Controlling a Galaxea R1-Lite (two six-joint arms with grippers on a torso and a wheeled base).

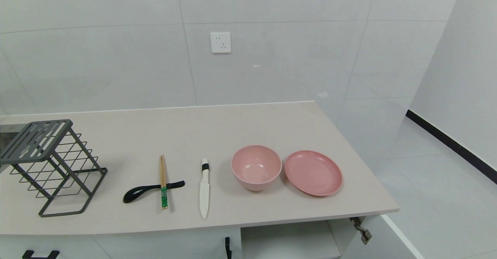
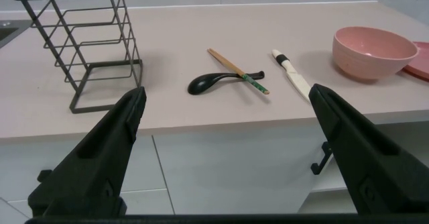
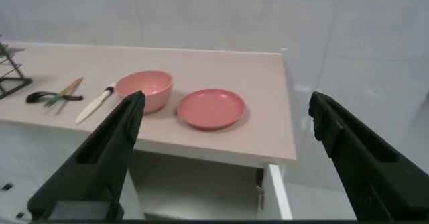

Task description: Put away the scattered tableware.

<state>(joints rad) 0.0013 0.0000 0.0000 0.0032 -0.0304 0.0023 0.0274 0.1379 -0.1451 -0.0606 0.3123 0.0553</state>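
Evidently no piece is taken yet: the left hand (image 2: 226, 93) and right hand (image 3: 226, 102) hang wide open and empty before the table's (image 1: 233, 127) near edge. On it lie chopsticks (image 1: 163, 181) across a black spoon (image 1: 151, 191), a white knife (image 1: 204, 189), a pink bowl (image 1: 256, 167) and a pink plate (image 1: 313, 172), with the wire rack (image 1: 50, 162) at the left. The next move calls for reaching to one piece and closing on it.

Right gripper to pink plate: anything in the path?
Nothing visible. The right gripper hangs open out in front of the counter, and the pink plate lies on it near the front edge. The pink bowl sits close on the plate's left, off the direct line.
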